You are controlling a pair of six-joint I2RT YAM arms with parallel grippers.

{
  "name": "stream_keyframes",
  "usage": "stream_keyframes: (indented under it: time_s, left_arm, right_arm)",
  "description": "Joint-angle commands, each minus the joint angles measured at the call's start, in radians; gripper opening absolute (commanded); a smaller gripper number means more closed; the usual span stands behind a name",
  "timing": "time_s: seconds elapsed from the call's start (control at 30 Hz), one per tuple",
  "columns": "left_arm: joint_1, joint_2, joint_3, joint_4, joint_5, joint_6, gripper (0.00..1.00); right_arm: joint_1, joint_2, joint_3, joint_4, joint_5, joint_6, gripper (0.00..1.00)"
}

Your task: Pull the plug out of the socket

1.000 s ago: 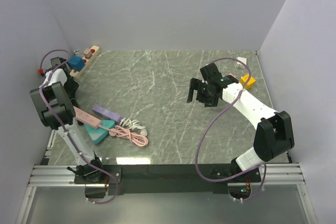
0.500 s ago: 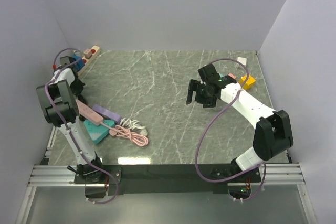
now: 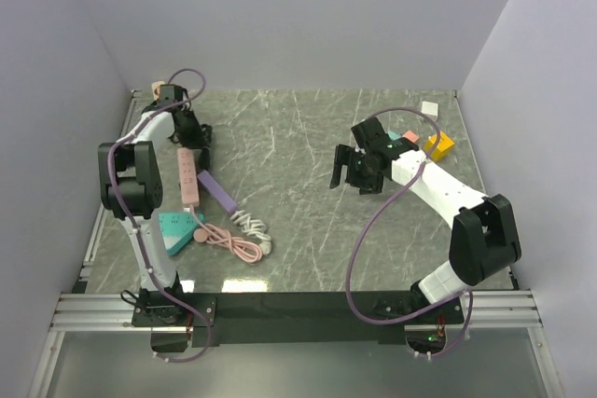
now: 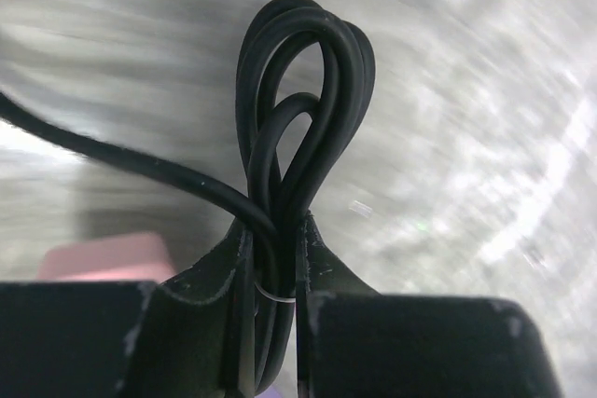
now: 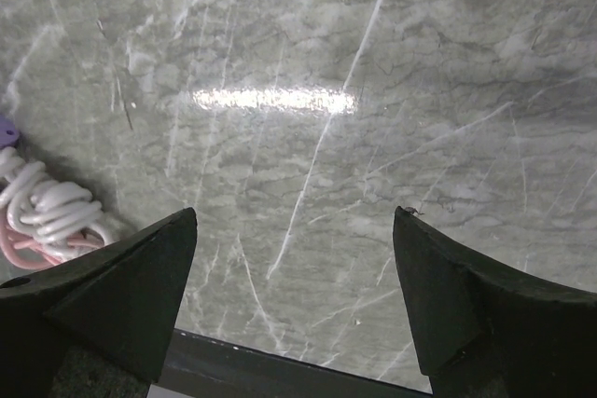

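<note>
Black cable (image 4: 300, 90) in left end effector (image 4: 270, 232)

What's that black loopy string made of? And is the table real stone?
The black cable looks like rubber or plastic-coated cord: smooth, faintly shiny, bending in soft loops. The table looks like polished grey-green marble, with white veins and a glossy light reflection; it could also be a printed marble-look surface.
</note>
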Motion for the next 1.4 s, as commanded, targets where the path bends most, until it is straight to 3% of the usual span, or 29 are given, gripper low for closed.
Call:
stream_keyframes:
  time_s: [0.0,0.27,0.33,0.47,0.7,1.07,1.37]
  left_arm:
    - [-0.049,-0.067,0.050,0.046,0.194,0.023,0.00]
    - [-0.189,-0.104,-0.045,0.128,0.421,0.024,0.01]
    - [-0.203,-0.110,-0.036,0.138,0.418,0.010,0.01]
    - [-0.209,-0.143,-0.033,0.210,0.429,-0.101,0.01]
    - [-0.209,-0.119,-0.011,0.285,0.265,-0.263,0.00]
    - [-0.221,-0.024,-0.056,0.555,0.417,-0.600,0.01]
    - [-0.221,-0.032,-0.142,0.854,0.457,-0.796,0.01]
  right_arm:
    - [0.008,-0.031,-0.020,0.044,-0.013,0.001,0.91]
    - [0.008,-0.031,-0.051,0.082,-0.056,0.002,0.90]
    - [0.010,-0.027,-0.062,0.093,-0.103,-0.014,0.90]
    - [0.036,-0.016,-0.073,0.107,-0.150,-0.038,0.89]
    - [0.126,0.018,-0.074,0.135,-0.170,-0.025,0.88]
    - [0.307,0.159,0.016,0.233,-0.228,0.041,0.88]
    - [0.356,0.294,0.150,0.251,-0.254,0.061,0.88]
